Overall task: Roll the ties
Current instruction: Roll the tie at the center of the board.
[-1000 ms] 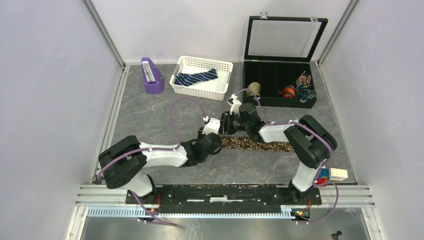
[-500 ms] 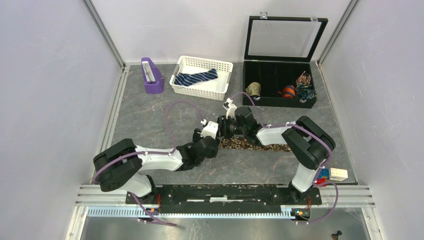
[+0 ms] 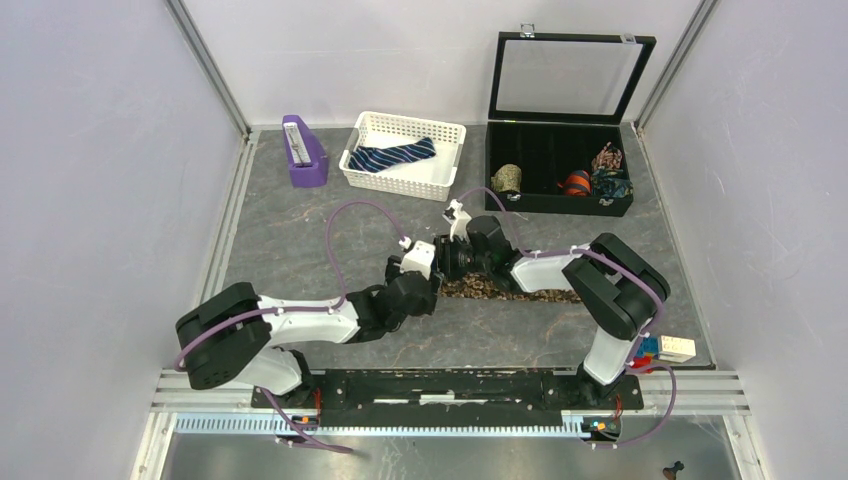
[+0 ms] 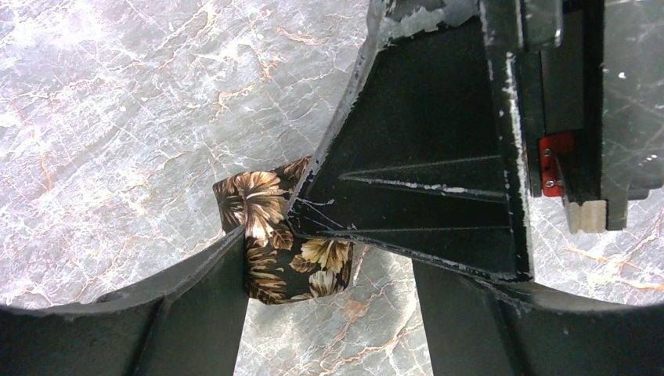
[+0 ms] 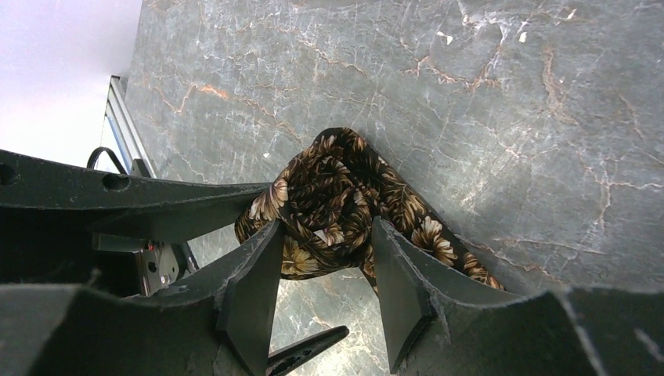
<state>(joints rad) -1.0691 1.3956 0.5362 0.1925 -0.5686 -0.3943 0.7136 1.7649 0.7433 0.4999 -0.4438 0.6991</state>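
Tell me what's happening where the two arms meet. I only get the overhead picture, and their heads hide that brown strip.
Observer: The right wrist view shows the right pincer with a finger on either side of the bunched-up end of a brown floral necktie. The cloth fills the gap between them.
Visitor: And the other arm?
Observer: Its own camera shows the left pincer standing wide. The folded cloth touches only one finger, and bare table shows before the other.
Visitor: Is that leopard print?
Observer: No. Up close it is tan flowers and leaves on dark brown.
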